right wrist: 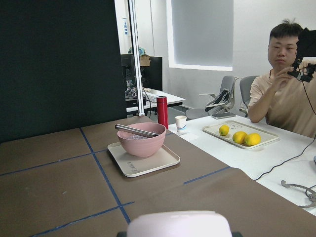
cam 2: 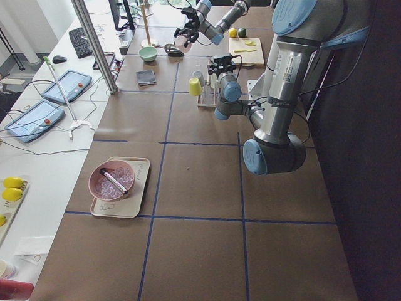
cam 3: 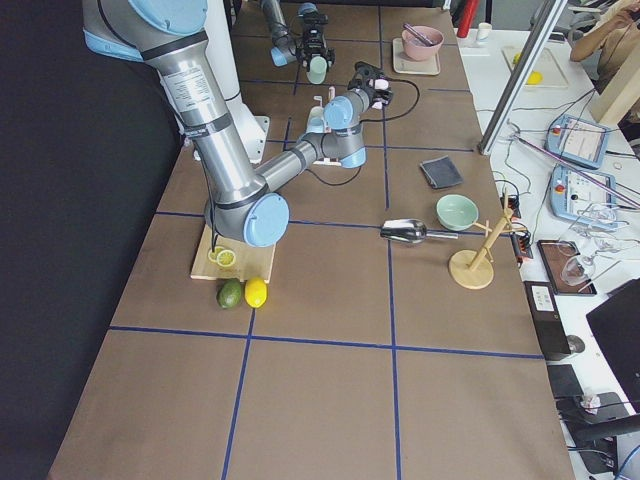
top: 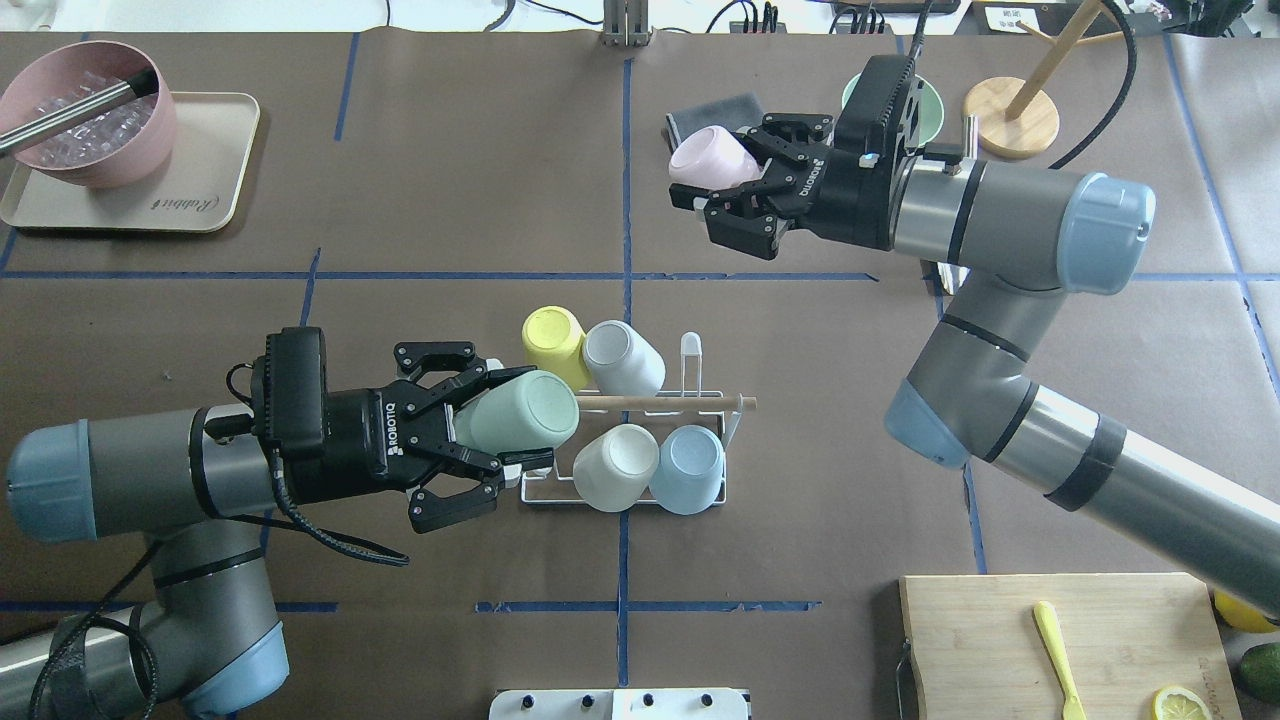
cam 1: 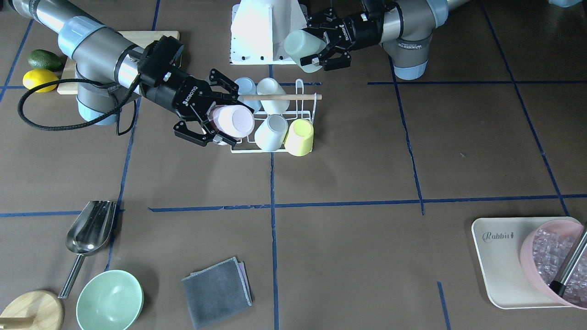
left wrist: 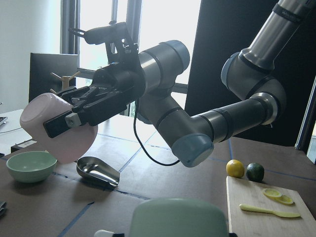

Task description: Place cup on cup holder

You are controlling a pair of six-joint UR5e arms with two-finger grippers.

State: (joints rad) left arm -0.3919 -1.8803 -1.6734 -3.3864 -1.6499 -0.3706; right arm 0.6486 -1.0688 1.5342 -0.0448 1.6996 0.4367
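Both grippers loaded, cup holder (top: pixel 700 403) part full

My left gripper (top: pixel 508 425) clamps the mint cup (top: pixel 535 412) on its side, seemingly above the holder's free end prong. My right gripper (top: pixel 715 178) grips the pink cup (top: pixel 705 158) well apart, moving in toward the holder.

A robotics lab in an open office: robot arms (top: pixel 1020 220) stand at a tabletop (top: pixel 800 500) papered brown and gridded with blue tape (top: pixel 622 250). Teach pendants (cam 2: pixel 69 84) lie on the white desk (cam 2: pixel 37 157) at its nine o'clock, with office chairs (right wrist: pixel 224 101) beyond.
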